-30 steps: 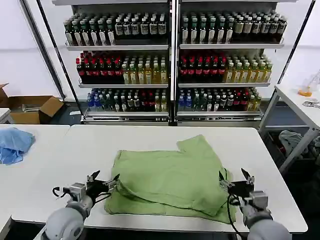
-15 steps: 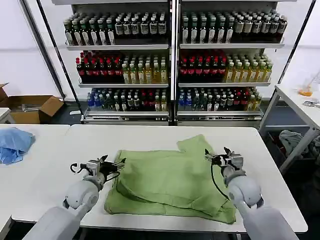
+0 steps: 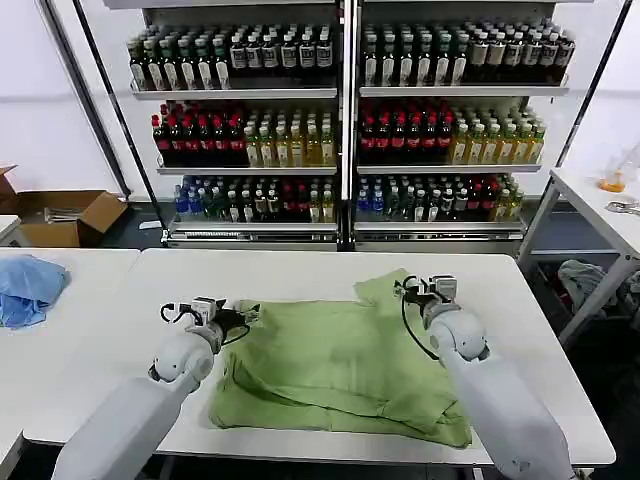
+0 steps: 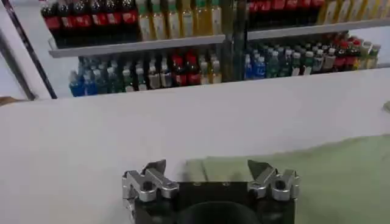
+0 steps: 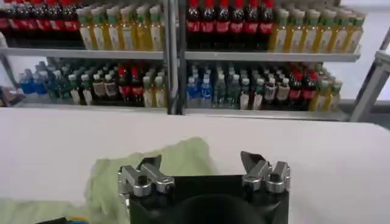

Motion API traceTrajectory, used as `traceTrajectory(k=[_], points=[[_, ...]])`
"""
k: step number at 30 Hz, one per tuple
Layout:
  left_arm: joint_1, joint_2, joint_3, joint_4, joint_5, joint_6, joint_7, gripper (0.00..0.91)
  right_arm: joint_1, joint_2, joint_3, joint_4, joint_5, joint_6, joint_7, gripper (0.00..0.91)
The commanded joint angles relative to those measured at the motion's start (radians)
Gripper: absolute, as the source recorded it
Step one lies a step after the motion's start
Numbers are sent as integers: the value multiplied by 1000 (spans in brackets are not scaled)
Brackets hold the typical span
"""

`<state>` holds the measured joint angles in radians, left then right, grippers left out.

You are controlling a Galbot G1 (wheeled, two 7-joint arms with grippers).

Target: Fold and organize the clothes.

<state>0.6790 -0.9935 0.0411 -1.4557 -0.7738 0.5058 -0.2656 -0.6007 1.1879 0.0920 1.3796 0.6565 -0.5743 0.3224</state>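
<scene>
The green shirt [image 3: 345,370] is lying half-folded in the middle of the white table [image 3: 100,330], its near hem reaching almost to the front edge at 6 o'clock. The left gripper [image 3: 243,320] is hovering at the shirt's far left corner, around 10 o'clock, fingers spread wide and holding nothing. The right gripper [image 3: 405,292] is sitting over the sleeve poking out at 1 o'clock, also gaping and empty, with the drink shelves [image 3: 345,130] standing further back.

Bright, even light; soft shadows
</scene>
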Motion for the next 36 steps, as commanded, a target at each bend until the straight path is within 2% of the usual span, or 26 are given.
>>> traceTrajectory(k=[1, 3, 4, 5, 6, 7, 8, 9, 10, 11, 12, 13, 14, 27, 36], points=[[-65, -15, 41, 71, -24, 8, 0, 907, 95, 49, -27, -182, 19, -3, -6, 907], [-59, -13, 42, 70, -24, 7, 2, 907, 98, 56, -28, -198, 23, -4, -11, 907], [-55, -12, 42, 68, -23, 7, 3, 867, 99, 60, -29, -206, 25, -4, -13, 907], [-53, -12, 41, 68, -22, 7, 3, 695, 100, 61, -29, -212, 26, -4, -14, 907], [-51, -12, 39, 69, -22, 6, 3, 464, 102, 67, -29, -225, 27, -4, -14, 907], [-50, -12, 38, 68, -23, 5, 3, 343, 102, 70, -28, -232, 27, -4, -15, 907], [-49, -12, 37, 67, -23, 5, 4, 171, 104, 73, -26, -241, 28, -4, -15, 907], [-47, -11, 38, 63, -23, 3, 5, 81, 105, 78, -24, -252, 30, -4, -17, 846], [-45, -10, 38, 60, -24, 3, 6, 60, 106, 81, -22, -258, 32, -4, -17, 705], [-44, -9, 39, 57, -25, 3, 7, 50, 106, 83, -21, -265, 32, -4, -18, 383], [-41, -7, 40, 53, -26, 2, 8, 40, 107, 87, -19, -273, 34, -4, -19, 131], [-40, -6, 40, 50, -27, 2, 10, 40, 107, 89, -19, -276, 36, -4, -19, 40], [-38, -5, 40, 48, -28, 2, 11, 40, 107, 90, -18, -277, 38, -4, -18, 0], [-7, 0, 18, 36, -89, 1, 26, 20, 81, 91, -22, -234, 30, 0, -24, 0], [22, 7, -30, -5, -142, -32, 48, 20, 29, 70, -18, -134, -6, 41, -41, 0]])
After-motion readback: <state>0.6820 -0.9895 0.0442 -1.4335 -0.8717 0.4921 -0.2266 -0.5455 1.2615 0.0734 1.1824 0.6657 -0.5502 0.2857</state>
